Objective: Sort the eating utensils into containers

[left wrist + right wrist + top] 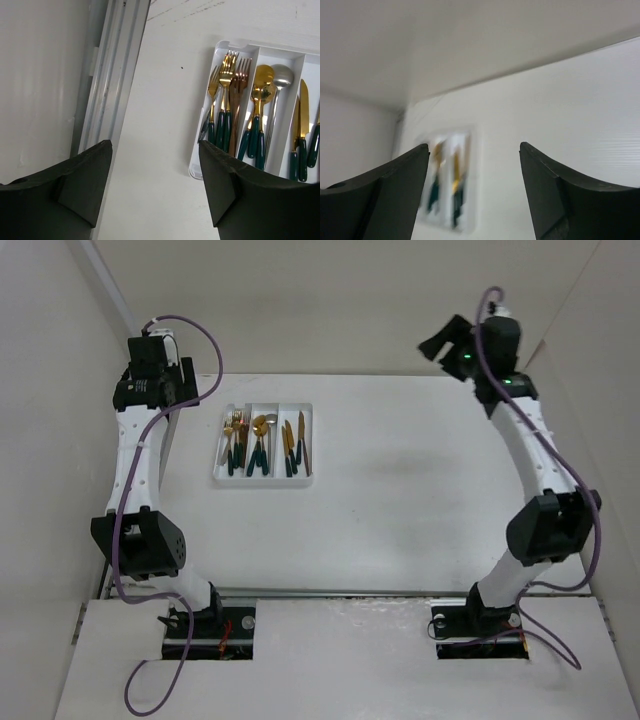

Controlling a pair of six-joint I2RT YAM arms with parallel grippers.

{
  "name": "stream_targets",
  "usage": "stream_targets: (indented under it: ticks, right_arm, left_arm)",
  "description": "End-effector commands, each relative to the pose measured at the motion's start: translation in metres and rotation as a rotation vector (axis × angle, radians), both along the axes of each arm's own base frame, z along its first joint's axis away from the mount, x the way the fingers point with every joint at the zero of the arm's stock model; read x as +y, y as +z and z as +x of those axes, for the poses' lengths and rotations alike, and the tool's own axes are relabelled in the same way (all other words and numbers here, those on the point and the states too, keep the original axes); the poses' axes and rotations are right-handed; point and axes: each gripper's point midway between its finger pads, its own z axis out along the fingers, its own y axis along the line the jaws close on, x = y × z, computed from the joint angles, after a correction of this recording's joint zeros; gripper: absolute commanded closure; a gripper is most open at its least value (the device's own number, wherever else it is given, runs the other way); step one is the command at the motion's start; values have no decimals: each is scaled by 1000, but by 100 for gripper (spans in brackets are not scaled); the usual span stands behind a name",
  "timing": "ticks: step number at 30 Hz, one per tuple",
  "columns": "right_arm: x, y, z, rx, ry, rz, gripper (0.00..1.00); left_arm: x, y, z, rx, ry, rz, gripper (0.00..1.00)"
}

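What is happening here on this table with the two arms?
Nothing is being held right now. The left gripper and the right gripper are both open and empty, raised above the table. The white tray holds forks in one compartment, spoons in the middle, knives in the third. The sorting looks finished.

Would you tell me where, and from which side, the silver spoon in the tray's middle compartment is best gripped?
Probably mid-handle, from straight above. The silver spoon lies flat and lengthwise in the tray, with gold spoons close on one side and a compartment wall on the other, so a pinch across the slim handle seems safest.
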Motion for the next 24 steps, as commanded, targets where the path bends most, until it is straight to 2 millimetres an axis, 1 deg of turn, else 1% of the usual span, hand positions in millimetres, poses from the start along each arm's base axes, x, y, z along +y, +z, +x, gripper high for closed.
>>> stream_targets:
  ticks: [1,2,3,4,5,6,7,8,9,11,13,15,16,18,20,22,23,24]
  right_arm:
    - [-117,-41,-18,160,-301,-210,21]
    - [-139,-46,-27,182,-359,-243,20]
    - [-158,-37,-40,183,-422,-269,13]
    - [-174,-33,-46,177,-479,-298,13]
    - [-199,-36,-57,199,-562,-337,11]
    - [-204,-32,-62,191,-583,-358,7]
    - [-208,-22,-72,170,-600,-387,3]
    - [-215,-19,-78,167,-641,-401,2]
    - [-217,-23,-83,176,-651,-408,0]
    - [-223,-10,-91,143,-673,-409,0]
    - [-222,-10,-96,135,-674,-407,0]
    - [-220,-10,-99,133,-669,-395,0]
    - [-220,-14,-99,142,-667,-397,0]
    - [-218,-11,-100,132,-658,-391,0]
    - [-216,-7,-102,122,-651,-385,0]
    - [-214,-8,-104,120,-640,-380,0]
    - [-214,-14,-105,134,-637,-384,0]
    - [-212,-2,-108,89,-637,-370,0]
  left_arm:
    - [10,6,2,-37,59,9,33]
    - [12,6,1,-36,68,15,31]
    - [13,8,3,-49,85,14,31]
    - [15,4,4,-38,92,18,30]
    - [15,4,5,-41,98,10,29]
    - [16,4,4,-41,107,16,29]
    - [17,0,6,-31,107,16,29]
    - [16,5,7,-44,112,10,29]
    - [17,5,9,-45,112,10,29]
    - [15,8,10,-54,105,5,29]
    - [12,6,9,-48,99,-11,29]
    - [9,6,10,-48,83,-23,29]
    - [9,6,10,-48,83,-23,29]
    - [7,-2,9,-29,76,-30,29]
    - [7,1,7,-38,76,-30,29]
    - [7,-2,6,-29,76,-30,29]
    - [5,-2,7,-29,69,-36,29]
    - [5,-2,7,-29,69,-36,29]
